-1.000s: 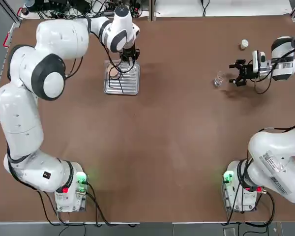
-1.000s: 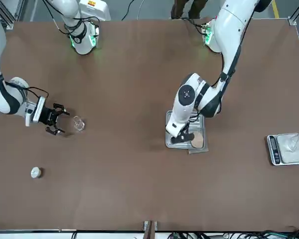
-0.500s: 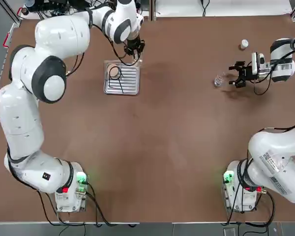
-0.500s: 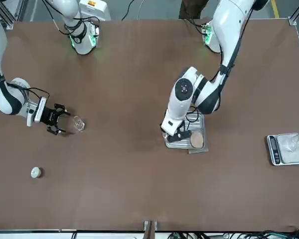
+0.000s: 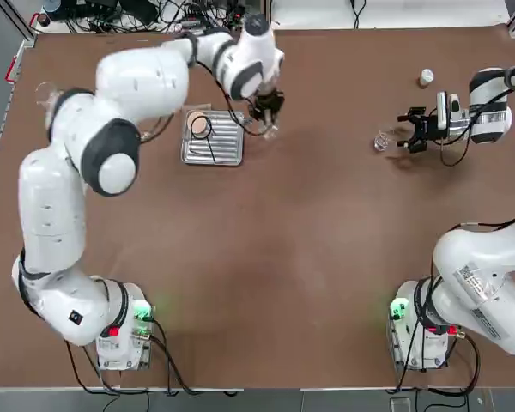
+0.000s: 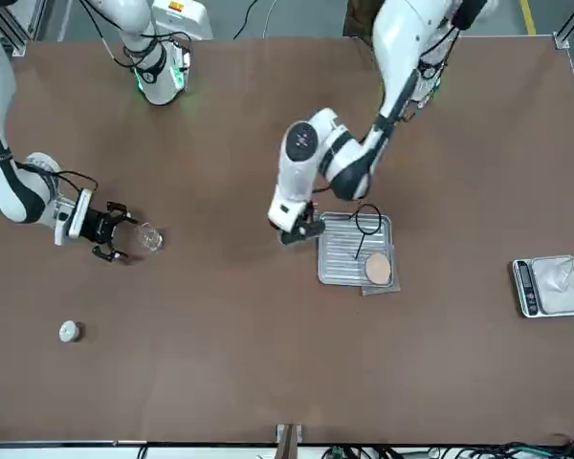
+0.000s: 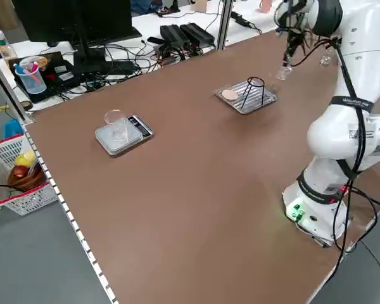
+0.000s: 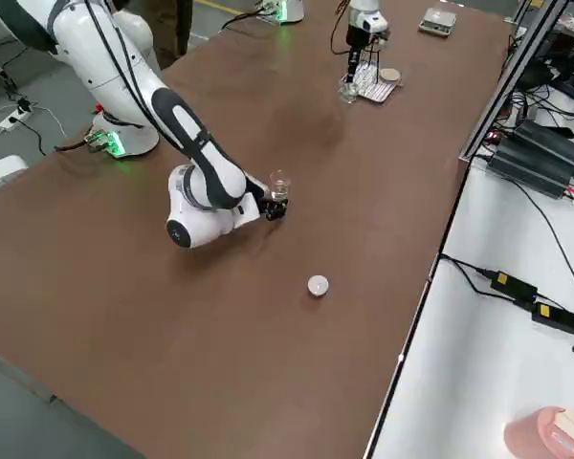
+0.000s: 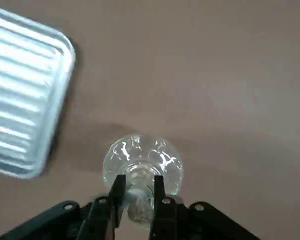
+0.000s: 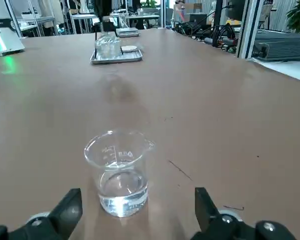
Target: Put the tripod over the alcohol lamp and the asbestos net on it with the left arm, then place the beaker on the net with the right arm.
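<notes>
Left gripper (image 9: 138,200) pinches the neck of the rounded clear-glass alcohol lamp (image 9: 142,165), at 3 o'clock of the ribbed metal tray (image 5: 213,137) in top view. Only the right wrist view shows liquid in the beaker (image 10: 120,172), standing on the bench (image 5: 283,232) before the spread-fingered right gripper (image 5: 419,129).

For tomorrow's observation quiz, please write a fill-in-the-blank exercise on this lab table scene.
1. The left gripper holds the ____ by its neck.
2. The tripod stands in the ____.
3. The beaker stands in front of the open fingers of the ____ gripper.
4. The net lies in the tray, beside the ____.

Missing words: lamp; tray; right; tripod
</notes>
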`<state>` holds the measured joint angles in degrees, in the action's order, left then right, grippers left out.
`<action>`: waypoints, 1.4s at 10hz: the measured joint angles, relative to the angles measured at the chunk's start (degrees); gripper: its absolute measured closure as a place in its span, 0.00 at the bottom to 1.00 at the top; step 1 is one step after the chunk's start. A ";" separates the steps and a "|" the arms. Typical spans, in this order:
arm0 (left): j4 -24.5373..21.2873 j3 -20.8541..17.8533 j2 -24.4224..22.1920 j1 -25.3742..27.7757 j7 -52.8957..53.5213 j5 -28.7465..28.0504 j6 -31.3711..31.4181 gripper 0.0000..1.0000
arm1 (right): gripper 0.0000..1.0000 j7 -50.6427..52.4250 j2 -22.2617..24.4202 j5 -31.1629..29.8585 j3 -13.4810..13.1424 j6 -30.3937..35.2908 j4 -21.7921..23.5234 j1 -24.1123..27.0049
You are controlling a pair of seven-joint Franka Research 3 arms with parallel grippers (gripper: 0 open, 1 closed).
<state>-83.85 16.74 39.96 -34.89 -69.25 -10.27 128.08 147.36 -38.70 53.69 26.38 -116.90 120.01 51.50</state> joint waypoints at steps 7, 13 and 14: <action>4.29 -3.75 4.83 -6.32 -3.87 0.00 0.04 0.73 | 0.00 -0.01 -1.42 3.34 1.54 0.01 -1.49 0.01; 4.37 -4.16 5.30 -6.38 -3.87 0.00 0.11 0.73 | 0.00 0.01 -2.30 3.37 1.68 -0.03 -2.31 -0.51; 4.47 -4.16 5.30 -6.39 -3.87 0.00 0.16 0.67 | 0.00 0.21 -2.34 3.34 1.68 -0.01 -2.31 -0.51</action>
<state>-79.38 12.57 45.26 -41.27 -73.12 -10.27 128.24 147.57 -41.03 57.03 28.06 -116.91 117.71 50.99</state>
